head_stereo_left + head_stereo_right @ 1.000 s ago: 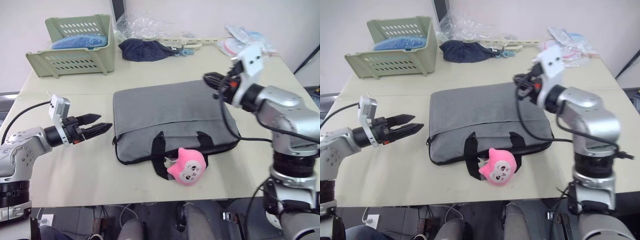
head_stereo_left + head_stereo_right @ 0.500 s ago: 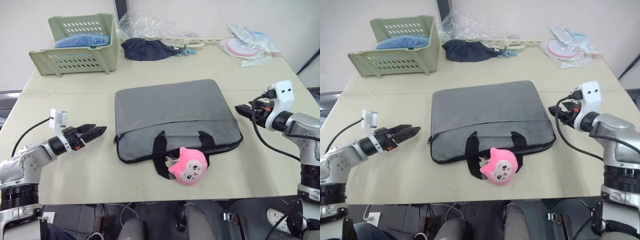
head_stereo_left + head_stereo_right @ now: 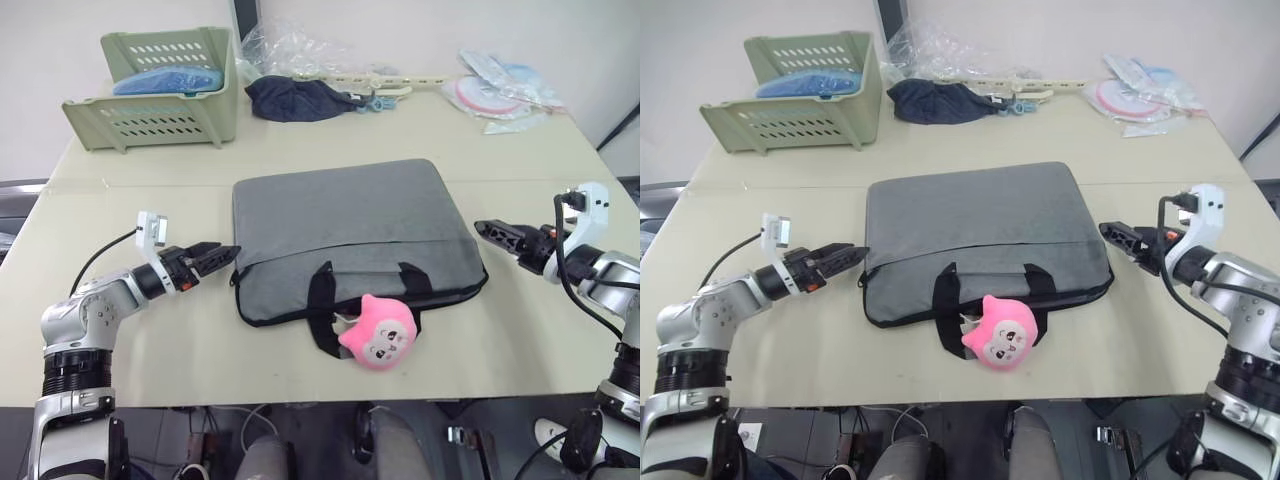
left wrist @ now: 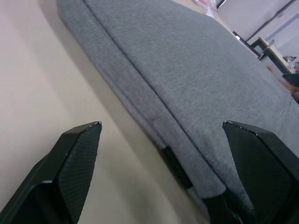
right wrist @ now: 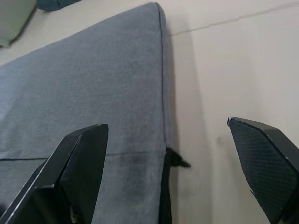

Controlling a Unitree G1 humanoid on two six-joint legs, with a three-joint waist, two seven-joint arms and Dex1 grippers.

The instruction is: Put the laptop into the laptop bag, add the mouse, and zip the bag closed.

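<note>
Since the earlier frame both arms had dropped low and closed in on the bag's two ends. Worktop (image 3: 150,180): beige. Laptop bag (image 3: 345,225): grey, flat at centre, handles toward the robot. Green basket (image 3: 155,85): far left corner. Pink plush (image 3: 377,333): against the handles. Left pincer (image 3: 212,258): open, empty, at bag's left corner. Right pincer (image 3: 492,232): open, empty, beside right edge.
</note>
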